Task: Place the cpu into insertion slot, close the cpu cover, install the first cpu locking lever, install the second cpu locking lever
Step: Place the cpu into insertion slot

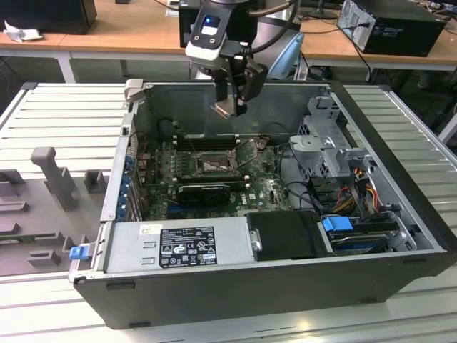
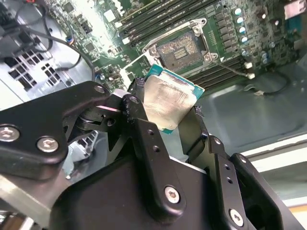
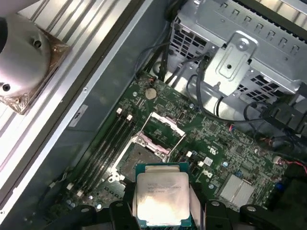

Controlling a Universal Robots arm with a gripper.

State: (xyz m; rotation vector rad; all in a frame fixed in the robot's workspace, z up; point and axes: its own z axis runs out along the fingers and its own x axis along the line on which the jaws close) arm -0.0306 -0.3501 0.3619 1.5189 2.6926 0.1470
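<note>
My tool (image 2: pixel 167 103) grips the chip (image 3: pixel 160 199) by two opposite edges, high over the board (image 3: pixel 220 143). The bare socket (image 2: pixel 180 48) lies below it, slightly nearer in the exterior view, well apart.

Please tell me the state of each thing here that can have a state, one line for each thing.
cpu, held above the board between the fingers, not yet in the slot.
gripper, shut on the cpu.
insertion slot, uncovered and empty.
cpu cover, swung open, standing up beside the slot.
computer case, open, its inside exposed.
</note>
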